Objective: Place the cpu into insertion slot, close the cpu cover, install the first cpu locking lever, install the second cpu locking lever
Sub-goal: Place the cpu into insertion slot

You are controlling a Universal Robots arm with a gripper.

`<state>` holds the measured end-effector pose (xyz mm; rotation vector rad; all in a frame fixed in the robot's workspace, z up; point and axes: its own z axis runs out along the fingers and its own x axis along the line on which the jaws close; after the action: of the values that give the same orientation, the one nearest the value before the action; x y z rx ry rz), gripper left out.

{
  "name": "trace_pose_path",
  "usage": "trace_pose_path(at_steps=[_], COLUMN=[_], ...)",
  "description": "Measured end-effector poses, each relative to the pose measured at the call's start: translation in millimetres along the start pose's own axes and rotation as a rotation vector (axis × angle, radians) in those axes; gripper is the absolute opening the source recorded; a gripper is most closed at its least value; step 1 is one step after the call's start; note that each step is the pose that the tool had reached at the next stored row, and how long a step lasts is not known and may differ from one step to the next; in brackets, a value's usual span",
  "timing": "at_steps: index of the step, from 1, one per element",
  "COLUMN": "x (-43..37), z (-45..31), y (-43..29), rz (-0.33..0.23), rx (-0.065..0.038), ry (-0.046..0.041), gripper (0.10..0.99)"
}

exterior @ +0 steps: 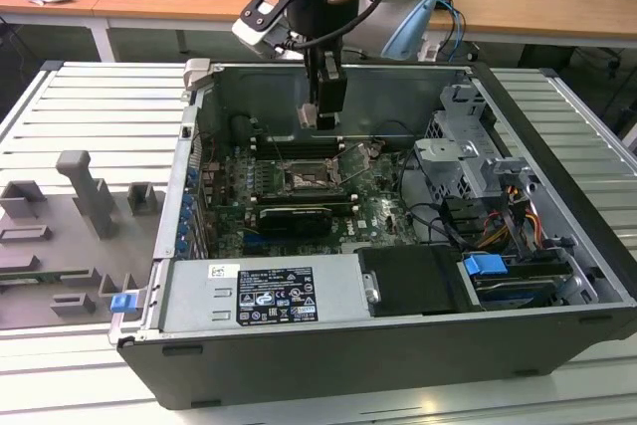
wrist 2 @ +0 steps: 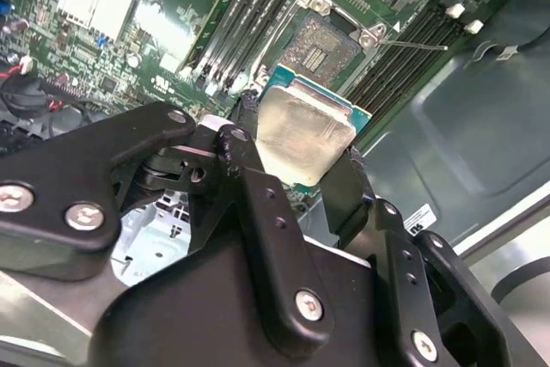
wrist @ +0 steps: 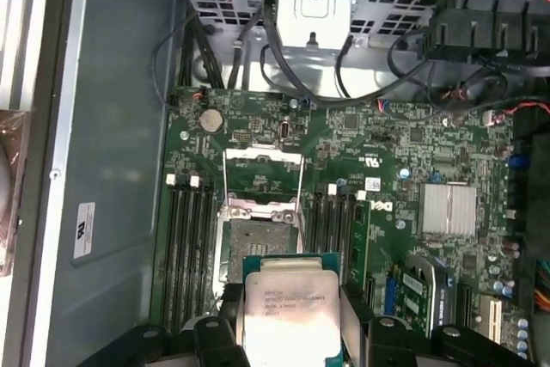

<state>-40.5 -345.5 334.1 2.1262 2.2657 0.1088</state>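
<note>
Grey ribbed tabletop (exterior: pixel 90 106) carries an open computer case (exterior: pixel 328 365) in the exterior view, where the robot's hand (exterior: pixel 320 122) hangs inside the case over the motherboard, close to the insertion slot (exterior: pixel 302 182) but not touching it. In the second wrist view, the hand's two black fingers (wrist 2: pixel 249 139) are clamped on opposite edges of the cpu (wrist 2: pixel 302 131), whose dull metal face is turned toward the camera. The chip is in the air, apart from the bare socket beyond it, and a thin wire lever (wrist 2: pixel 417 43) juts out beside that socket. In the first wrist view the cpu sits between the fingers just short of the slot, whose contact field lies uncovered. The cpu cover (wrist: pixel 262 154) is swung open away from the socket, with board showing through its window. On this showing the work stands at the first step: the chip is carried but not yet seated, and the cover is not yet closed. Seating it would likely call for squaring the chip's corners over the socket and lowering it level, since a tilted drop could harm the contacts.
</note>
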Motion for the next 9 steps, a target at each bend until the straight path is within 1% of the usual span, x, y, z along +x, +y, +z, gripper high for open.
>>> trace_pose_path(at_steps=[2,3,9], x=[-0.1,-0.1,-0.1], z=[1.3,3.2,13.3], y=[-0.1,-0.3,-1.1], rz=[0.013,0.018,0.041], rx=[0.005,0.006,0.008], ry=[-0.0004,-0.0009,-0.0023], gripper=[0.533,0.533,0.533])
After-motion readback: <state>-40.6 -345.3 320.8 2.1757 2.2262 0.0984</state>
